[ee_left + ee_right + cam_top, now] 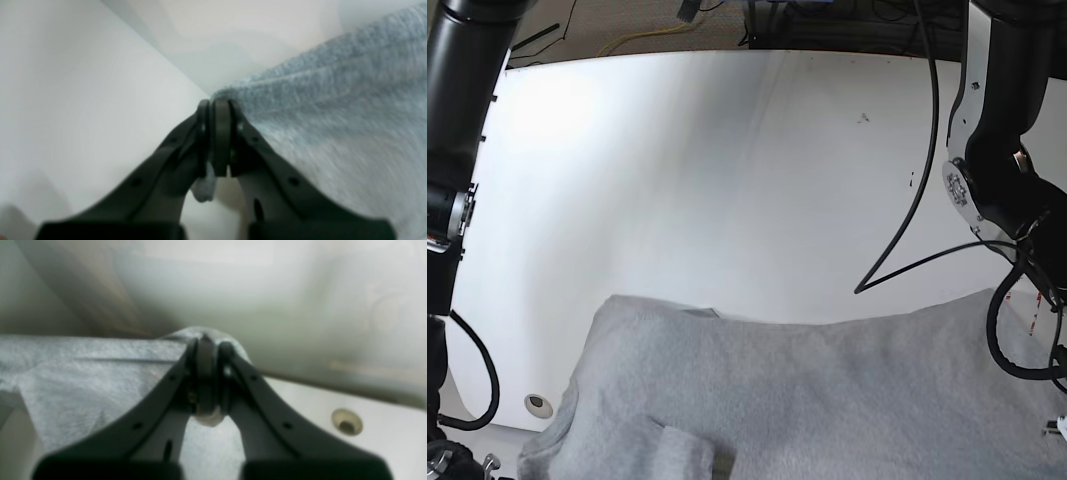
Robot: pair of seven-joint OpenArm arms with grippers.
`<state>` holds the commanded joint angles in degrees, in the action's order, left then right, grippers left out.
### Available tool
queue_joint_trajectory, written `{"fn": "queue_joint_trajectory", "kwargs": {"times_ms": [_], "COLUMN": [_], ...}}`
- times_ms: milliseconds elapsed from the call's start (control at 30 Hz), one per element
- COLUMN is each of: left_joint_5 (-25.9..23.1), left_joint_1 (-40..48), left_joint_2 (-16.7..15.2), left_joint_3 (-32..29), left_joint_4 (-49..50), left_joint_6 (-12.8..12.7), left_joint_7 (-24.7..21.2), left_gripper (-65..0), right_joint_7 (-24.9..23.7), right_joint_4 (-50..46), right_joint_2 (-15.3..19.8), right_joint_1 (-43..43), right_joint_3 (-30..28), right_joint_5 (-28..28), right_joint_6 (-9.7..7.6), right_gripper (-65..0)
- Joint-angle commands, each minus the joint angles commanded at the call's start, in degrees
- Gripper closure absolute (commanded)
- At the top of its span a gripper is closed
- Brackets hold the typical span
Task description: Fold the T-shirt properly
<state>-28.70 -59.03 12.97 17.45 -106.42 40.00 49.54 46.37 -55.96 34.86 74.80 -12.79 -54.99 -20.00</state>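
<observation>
One grey T-shirt is spread across the near edge of the white desk, its far hem lifted in a shallow sag between the two far corners. The left pincer is pressed together on a bunched corner of the cloth, and the right pincer pinches the other corner the same way, just beside a round hole in the desk.
</observation>
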Motion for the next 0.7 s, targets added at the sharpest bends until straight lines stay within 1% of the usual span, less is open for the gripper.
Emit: {"fn": "queue_joint_trajectory", "kwargs": {"times_ms": [100,167,267,300,367,433,500,567,600,700], "left_joint_5": [0.0,0.0,0.5,0.6,0.6,0.6,0.7,0.7,0.7,0.5], "left_joint_1": [-5.7,-8.4,-10.0,-9.9,-9.7,-7.3,-4.1,0.7,2.7,9.7], "left_joint_2": [0.2,0.6,1.1,1.1,1.0,1.0,0.5,-1.9,-2.6,-4.3], "left_joint_3": [0.0,0.0,-0.2,-0.3,-0.6,-1.9,-2.5,-3.5,-3.6,-3.7], "left_joint_4": [3.0,4.1,4.3,4.1,3.7,2.0,-0.4,-3.3,-4.2,-7.4], "left_joint_6": [0.0,0.0,0.0,0.0,0.0,0.0,0.0,0.0,0.0,0.0], "left_joint_7": [0.0,0.1,2.2,3.2,4.6,6.9,8.4,9.8,10.1,10.1], "left_gripper": [0.0,0.0,0.0,0.0,0.0,0.0,0.0,0.0,0.0,0.0], "right_joint_7": [1.1,1.8,3.5,3.8,4.0,4.3,4.3,4.2,4.2,4.2], "right_joint_4": [-0.4,-0.4,-0.4,-0.5,-1.2,-3.1,-4.6,-5.8,-5.8,-6.0], "right_joint_2": [0.2,0.3,0.7,1.7,2.5,3.0,4.4,5.9,6.3,7.5], "right_joint_1": [0.0,0.0,0.0,0.0,0.0,0.0,0.0,0.0,-0.2,-6.2], "right_joint_3": [-2.4,-2.7,-2.7,-2.7,-2.6,-2.5,-2.5,-2.5,-2.5,-1.6], "right_joint_5": [-0.2,-0.2,-0.4,-0.5,-0.6,-0.6,-1.5,-4.7,-6.0,-9.3], "right_joint_6": [0.00,0.00,-0.09,-0.09,-0.09,-0.09,-0.09,-0.09,-0.09,-0.09], "right_gripper": [0.0,0.0,0.0,0.0,0.0,0.0,0.0,0.0,0.0,0.0]}}
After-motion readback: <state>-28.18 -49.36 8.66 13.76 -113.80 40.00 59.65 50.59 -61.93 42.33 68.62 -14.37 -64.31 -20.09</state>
